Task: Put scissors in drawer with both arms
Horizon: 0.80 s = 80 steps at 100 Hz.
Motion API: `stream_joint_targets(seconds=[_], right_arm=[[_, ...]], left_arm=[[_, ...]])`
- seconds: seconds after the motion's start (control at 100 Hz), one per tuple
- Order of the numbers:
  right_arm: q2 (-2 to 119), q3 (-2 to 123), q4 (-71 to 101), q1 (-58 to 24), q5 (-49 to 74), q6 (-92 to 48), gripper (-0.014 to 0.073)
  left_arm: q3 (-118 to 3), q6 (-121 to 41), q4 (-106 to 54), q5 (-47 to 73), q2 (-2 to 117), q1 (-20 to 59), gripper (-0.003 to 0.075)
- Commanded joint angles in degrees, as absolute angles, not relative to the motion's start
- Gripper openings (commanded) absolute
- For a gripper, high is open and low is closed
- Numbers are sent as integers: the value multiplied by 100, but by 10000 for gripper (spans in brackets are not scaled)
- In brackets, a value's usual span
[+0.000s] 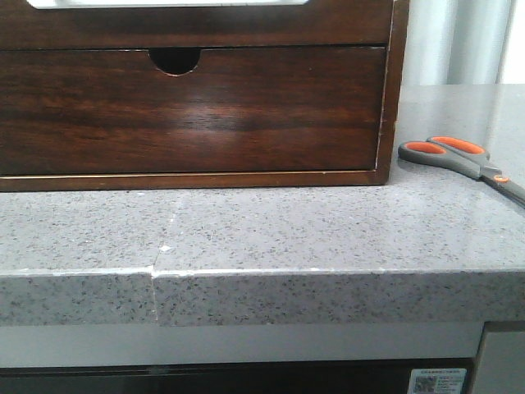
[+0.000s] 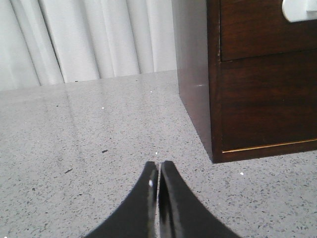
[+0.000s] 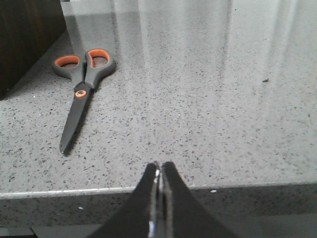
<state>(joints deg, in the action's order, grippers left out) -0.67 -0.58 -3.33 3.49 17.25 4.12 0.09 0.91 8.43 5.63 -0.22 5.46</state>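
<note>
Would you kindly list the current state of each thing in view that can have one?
drawer: fully shut, front flush with the cabinet.
scissors: blades closed, lying flat on the countertop beside the cabinet, untouched.
left gripper: fingers shut, holding nothing, above the countertop.
right gripper: fingers shut, holding nothing, apart from the scissors.

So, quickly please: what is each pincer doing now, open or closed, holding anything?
Left pincer: closed, holding nothing, over the bare counter.
Right pincer: closed, holding nothing; the scissors lie apart on the counter.
</note>
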Motion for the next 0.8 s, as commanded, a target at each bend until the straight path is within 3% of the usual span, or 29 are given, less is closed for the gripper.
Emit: stream_joint_targets(seconds=[0.0, 0.79], right_arm=[[-170, -230, -341, 365, 1259, 368, -41], [-170, -230, -308, 365, 798, 368, -41]], left_arm=[[119, 95, 764, 103, -187, 583, -22], [119, 95, 476, -137, -187, 583, -22]])
